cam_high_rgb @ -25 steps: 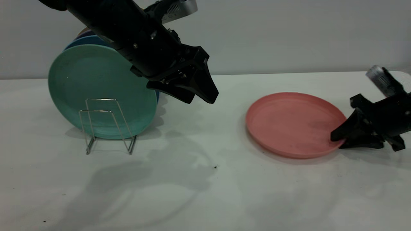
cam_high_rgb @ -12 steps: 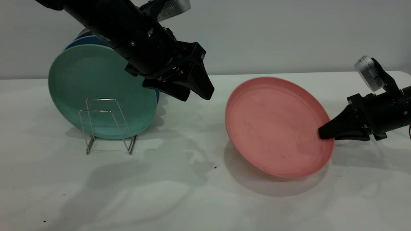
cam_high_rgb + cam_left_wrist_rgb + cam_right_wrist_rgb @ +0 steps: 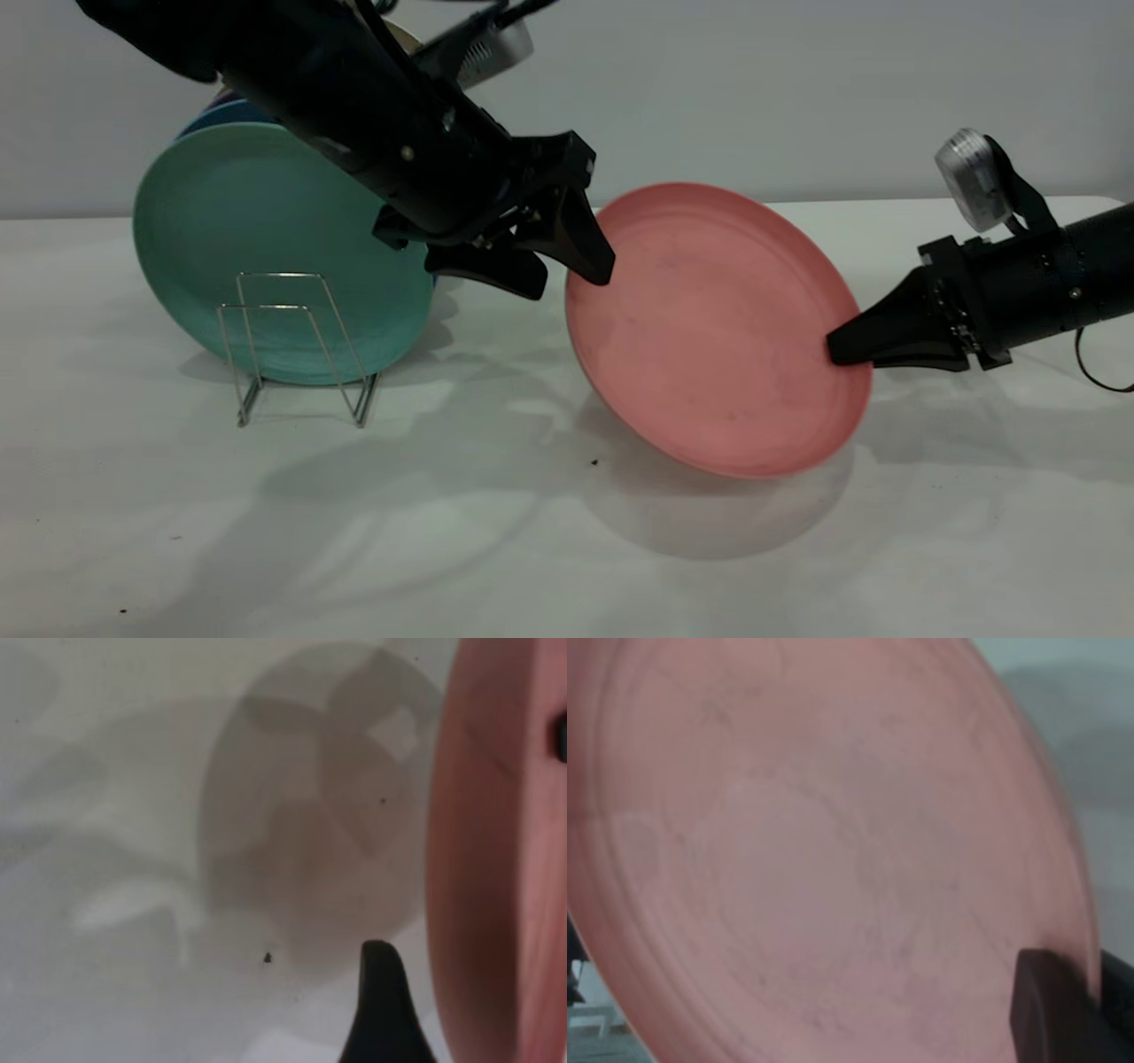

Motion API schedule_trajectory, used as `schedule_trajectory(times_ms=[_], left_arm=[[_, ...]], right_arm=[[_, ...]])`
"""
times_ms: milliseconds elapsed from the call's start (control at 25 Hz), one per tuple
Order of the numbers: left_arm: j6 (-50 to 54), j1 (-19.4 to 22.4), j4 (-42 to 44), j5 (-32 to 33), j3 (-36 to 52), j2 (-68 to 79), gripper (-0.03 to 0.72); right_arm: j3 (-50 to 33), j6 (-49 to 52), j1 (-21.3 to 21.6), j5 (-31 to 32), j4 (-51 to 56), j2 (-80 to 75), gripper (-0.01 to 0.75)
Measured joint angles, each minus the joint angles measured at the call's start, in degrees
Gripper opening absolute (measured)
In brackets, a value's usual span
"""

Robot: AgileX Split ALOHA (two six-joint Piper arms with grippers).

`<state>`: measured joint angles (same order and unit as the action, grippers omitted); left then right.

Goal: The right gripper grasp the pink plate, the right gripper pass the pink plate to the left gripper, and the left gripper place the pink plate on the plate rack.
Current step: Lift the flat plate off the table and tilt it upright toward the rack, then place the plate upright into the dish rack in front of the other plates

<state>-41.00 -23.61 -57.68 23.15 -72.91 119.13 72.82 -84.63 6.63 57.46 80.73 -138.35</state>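
The pink plate (image 3: 718,328) hangs tilted above the white table (image 3: 532,549), its face turned toward the exterior camera. My right gripper (image 3: 837,350) is shut on the plate's right rim; in the right wrist view one finger (image 3: 1054,1010) lies on the plate's face (image 3: 815,859). My left gripper (image 3: 569,282) is open at the plate's upper left rim, with one finger in front of the plate and the other off its edge. In the left wrist view one finger (image 3: 381,1010) stands beside the plate's edge (image 3: 487,868). The silver plate rack (image 3: 297,350) stands at the left.
A teal-green plate (image 3: 266,248) stands upright in the rack's back slots, with a blue plate (image 3: 221,113) behind it. The rack's front loops hold nothing. A small dark speck (image 3: 594,462) lies on the table.
My right gripper has lifted the pink plate off the table, tilted it up and carried it left. The plate's rim has come to my left gripper.
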Motion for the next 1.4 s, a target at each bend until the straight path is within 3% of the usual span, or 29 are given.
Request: schedule_trajectory(times_ms=[200,360,520,560,720,1000,1080,1240,1400], left_arm=[[0.0,0.0,-0.6,-0.5,0.0,1.2,0.479],[-0.2,0.0,-0.7,-0.7,0.0,1.2,0.314],[-0.1,0.0,-0.7,-1.0,0.0,1.2,0.087],[-0.2,0.0,-0.6,-1.5,0.0,1.2,0.069],[-2.5,0.0,-0.5,-1.2,0.0,1.2,0.067],[-9.4,1.6,-0.2,0.0,0.0,-0.9,0.067],[-11.6,2.9,0.0,0.7,0.0,-1.8,0.067],[-19.3,6.3,0.9,4.0,0.0,-5.4,0.067],[-30.0,10.3,4.8,9.6,0.0,-12.3,0.067]], right_arm=[[0.0,-0.1,-0.6,1.9,0.8,0.2,0.019],[0.0,-0.4,-1.7,2.0,1.0,0.2,0.019],[0.0,-0.5,-2.5,2.1,1.1,0.2,0.021],[0.0,-0.6,-2.5,2.1,1.4,0.2,0.027],[0.0,-0.5,-2.6,3.5,2.7,0.9,0.115],[0.0,-0.4,-1.2,3.9,3.0,10.1,0.431],[0.0,0.2,-0.3,4.2,3.0,14.1,0.480],[0.0,3.6,1.1,7.6,0.7,24.0,0.494],[-0.1,11.4,1.3,9.2,-8.2,35.2,0.430]])
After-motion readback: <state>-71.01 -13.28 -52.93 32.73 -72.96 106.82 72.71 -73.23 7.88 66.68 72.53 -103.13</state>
